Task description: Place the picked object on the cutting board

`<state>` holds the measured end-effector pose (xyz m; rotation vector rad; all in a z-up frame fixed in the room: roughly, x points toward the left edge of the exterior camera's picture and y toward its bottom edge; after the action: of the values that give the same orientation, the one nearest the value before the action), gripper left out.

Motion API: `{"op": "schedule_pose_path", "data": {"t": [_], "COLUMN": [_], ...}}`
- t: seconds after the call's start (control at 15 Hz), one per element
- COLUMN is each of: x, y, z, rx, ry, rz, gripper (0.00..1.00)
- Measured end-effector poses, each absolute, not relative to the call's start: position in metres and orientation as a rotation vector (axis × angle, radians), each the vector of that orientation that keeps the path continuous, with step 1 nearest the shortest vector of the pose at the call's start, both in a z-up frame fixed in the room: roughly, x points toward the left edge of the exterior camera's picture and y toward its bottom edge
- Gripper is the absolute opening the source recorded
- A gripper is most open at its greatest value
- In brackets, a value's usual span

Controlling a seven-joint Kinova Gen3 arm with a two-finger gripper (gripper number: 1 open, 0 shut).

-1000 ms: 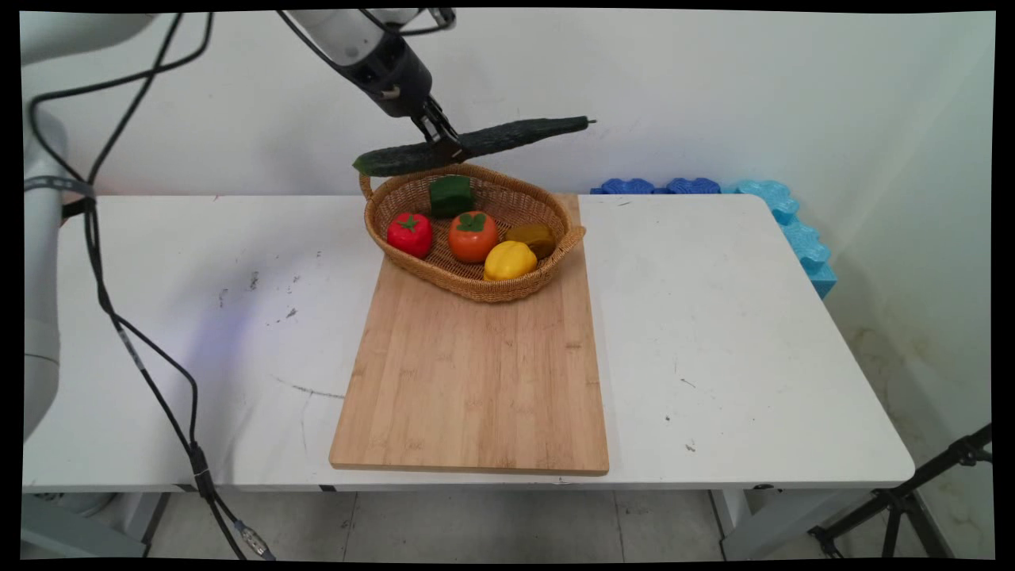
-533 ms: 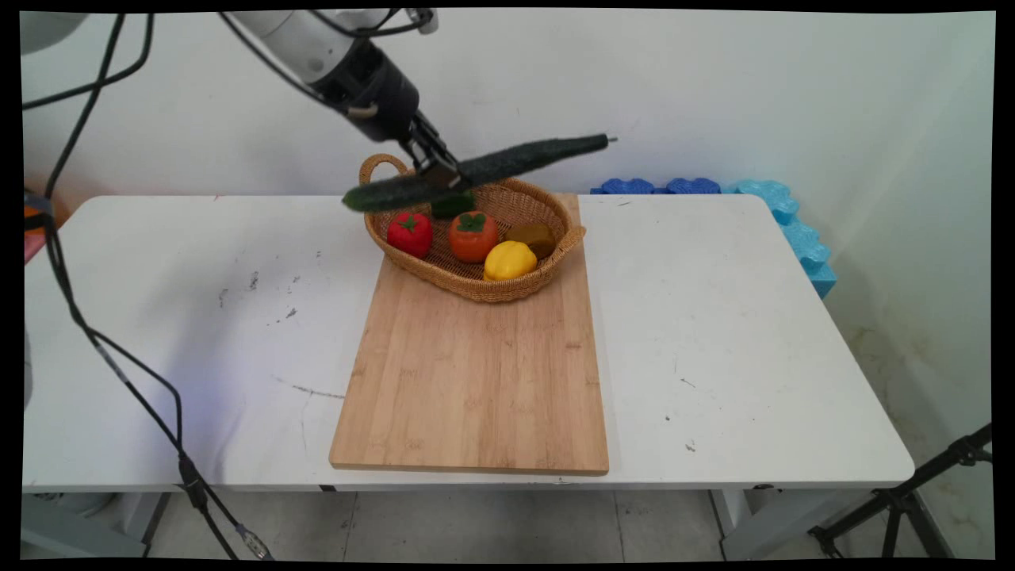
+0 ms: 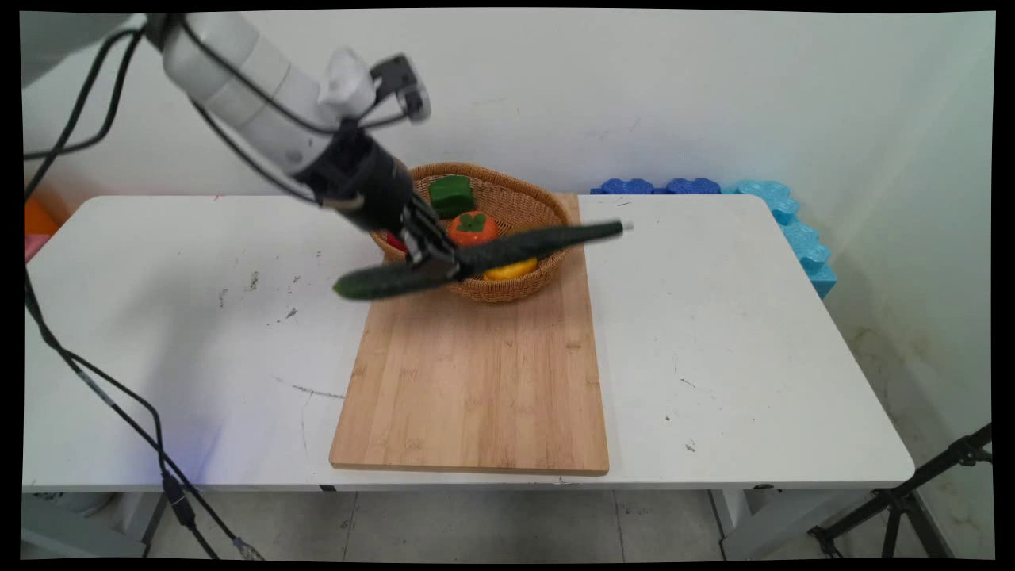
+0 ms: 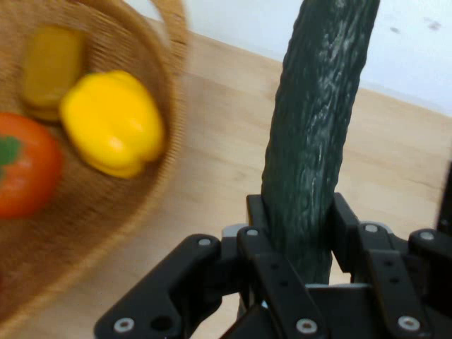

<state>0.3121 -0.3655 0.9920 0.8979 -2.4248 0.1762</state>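
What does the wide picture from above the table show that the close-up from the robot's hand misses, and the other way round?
Only the main view shows the whole white table, the full wooden cutting board, the green block in the basket, the blue foam pieces by the wall, and the cucumber's full length.

Only the hand view shows, close up, the two black fingers pressed against the cucumber's bumpy skin.

Both show the black gripper shut on the long dark green cucumber, the woven wicker basket, the yellow pepper and the orange persimmon-like fruit.
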Motion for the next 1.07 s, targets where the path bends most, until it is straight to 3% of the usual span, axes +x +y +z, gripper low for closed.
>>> {"op": "schedule_pose_path", "data": {"t": [0.33, 1.07], "x": [0.292, 0.279], "y": [-0.331, -0.312], "z": [0.951, 0.879], "rx": [0.877, 0.83], "ry": [-2.443, -2.51], "rz": [0.103, 0.079], "gripper": [0.0, 0.0]}}
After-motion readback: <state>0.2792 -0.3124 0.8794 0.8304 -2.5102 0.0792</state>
